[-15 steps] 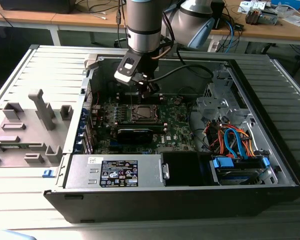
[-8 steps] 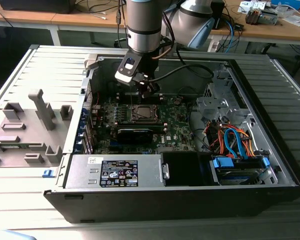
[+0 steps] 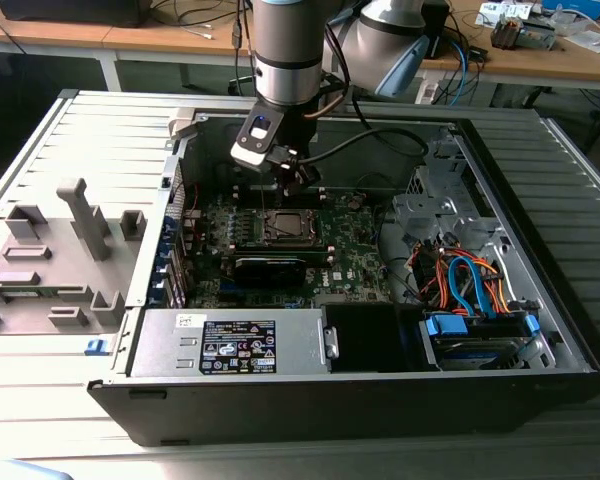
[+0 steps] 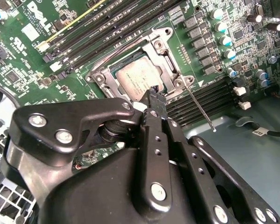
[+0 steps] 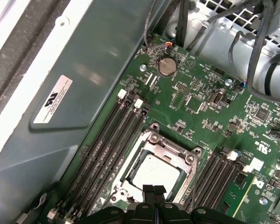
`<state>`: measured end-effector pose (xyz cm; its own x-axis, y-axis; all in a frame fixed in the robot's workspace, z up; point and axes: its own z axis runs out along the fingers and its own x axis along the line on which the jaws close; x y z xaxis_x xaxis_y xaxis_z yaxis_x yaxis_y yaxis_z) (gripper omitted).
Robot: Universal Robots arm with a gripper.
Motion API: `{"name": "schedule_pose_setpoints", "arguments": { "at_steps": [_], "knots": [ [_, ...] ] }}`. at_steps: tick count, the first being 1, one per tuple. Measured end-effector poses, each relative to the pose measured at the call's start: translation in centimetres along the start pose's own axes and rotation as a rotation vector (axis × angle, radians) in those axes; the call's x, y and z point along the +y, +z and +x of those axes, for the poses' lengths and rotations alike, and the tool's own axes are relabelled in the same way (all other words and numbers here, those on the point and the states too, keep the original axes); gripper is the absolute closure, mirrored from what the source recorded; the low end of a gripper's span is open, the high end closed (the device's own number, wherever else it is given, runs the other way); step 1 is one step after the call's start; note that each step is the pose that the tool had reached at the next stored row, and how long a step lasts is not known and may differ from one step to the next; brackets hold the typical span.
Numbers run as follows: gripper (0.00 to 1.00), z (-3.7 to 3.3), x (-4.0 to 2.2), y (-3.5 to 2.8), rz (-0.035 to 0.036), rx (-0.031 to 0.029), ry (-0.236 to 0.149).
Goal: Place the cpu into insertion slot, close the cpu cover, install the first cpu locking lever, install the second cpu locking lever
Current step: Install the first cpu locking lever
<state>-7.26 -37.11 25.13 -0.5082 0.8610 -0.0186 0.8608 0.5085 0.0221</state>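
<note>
The hand [image 4: 155, 93], fingertips pressed together on nothing, is hovering at the edge of the cpu [image 4: 137, 79]. The cpu is sitting in the insertion slot [image 5: 133, 167] mid-motherboard [image 5: 200, 107], framed by the cpu cover [image 4: 170, 60]. A white printed label [image 5: 52, 99] is sticking to the case wall.

Green across the motherboard [image 4: 32, 81], speckled with tiny silver and black parts. Plain silver-grey on the cpu [image 4: 137, 79], brighter silver on the cpu cover [image 4: 167, 55] framing it. Matt black on the gripper [image 4: 154, 93] and the memory slots [image 5: 109, 144]. Teal tops on the capacitors [image 4: 220, 27]. Orange, red and blue among the cables [image 3: 465, 280]. White for the label [image 5: 52, 99].
</note>
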Motion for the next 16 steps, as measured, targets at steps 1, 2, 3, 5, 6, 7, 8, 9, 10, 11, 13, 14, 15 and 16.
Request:
{"name": "schedule_pose_setpoints", "arguments": {
  "at_steps": [1, 2, 3, 5, 6, 7, 8, 9, 10, 11, 13, 14, 15, 16],
  "knots": [
    [0.89, 0.00, 0.00, 0.00, 0.0000, 0.0000, -0.002],
    [0.89, 0.00, 0.00, 0.00, -0.0001, 0.0001, -0.005],
    [0.89, 0.00, 0.00, 0.00, -0.0001, 0.0002, -0.007],
    [0.89, 0.00, 0.00, 0.00, -0.0002, 0.0003, -0.012],
    [0.89, 0.00, 0.00, 0.00, -0.0003, 0.0003, -0.015],
    [0.89, 0.00, 0.00, 0.00, -0.0003, 0.0003, -0.017],
    [0.89, 0.00, 0.00, 0.00, -0.0003, 0.0004, -0.019],
    [0.89, 0.00, 0.00, 0.00, -0.0004, 0.0005, -0.020],
    [0.89, 0.00, 0.00, 0.00, -0.0004, 0.0005, -0.022],
    [0.89, 0.00, 0.00, 0.00, -0.0004, 0.0005, -0.024],
    [0.89, 0.00, 0.00, 0.00, -0.0005, 0.0006, -0.028],
    [0.89, 0.00, 0.00, 0.00, -0.0005, 0.0006, -0.030],
    [0.89, 0.00, 0.00, 0.00, -0.0006, 0.0007, -0.033],
    [0.89, 0.00, 0.00, 0.00, -0.0006, 0.0007, -0.036]
  ]
}}
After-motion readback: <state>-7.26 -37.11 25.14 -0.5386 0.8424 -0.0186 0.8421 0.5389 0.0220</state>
